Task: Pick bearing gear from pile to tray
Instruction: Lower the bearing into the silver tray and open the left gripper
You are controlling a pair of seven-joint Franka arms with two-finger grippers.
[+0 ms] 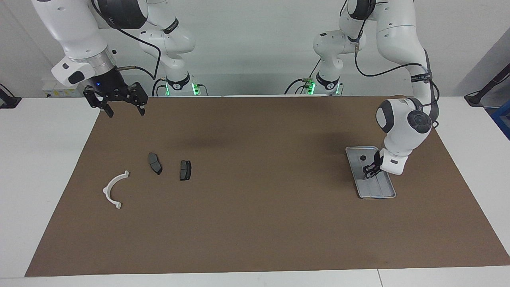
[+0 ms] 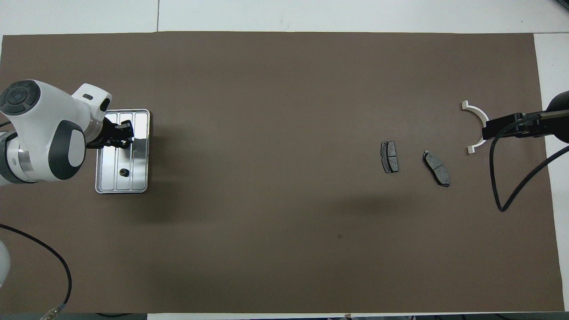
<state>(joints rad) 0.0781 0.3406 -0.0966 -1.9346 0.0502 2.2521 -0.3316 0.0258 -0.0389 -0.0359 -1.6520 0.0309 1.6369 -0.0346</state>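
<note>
We see a white tabletop [image 1: 48,179] covered by a wide brown mat [image 1: 259,199]. At the left arm's end of the mat lies the silver tray [image 1: 384,191], its ridges running lengthwise. The left gripper [image 1: 370,170] is down over the middle of the tray with its fingertips drawn close together; whether they pinch anything we cannot tell. A small black round piece [image 1: 363,158] rests in the tray, at the end nearer to the robots, apart from the gripper. The right gripper [image 1: 124,107] hangs open above the mat's edge at the right arm's end, holding nothing. The pile's remaining parts lie at that same end: a white half-ring bracket [image 1: 114,190], and two dark grey slabs [image 1: 155,163] [image 1: 185,170] side by side between the bracket and the mat's middle.
</note>
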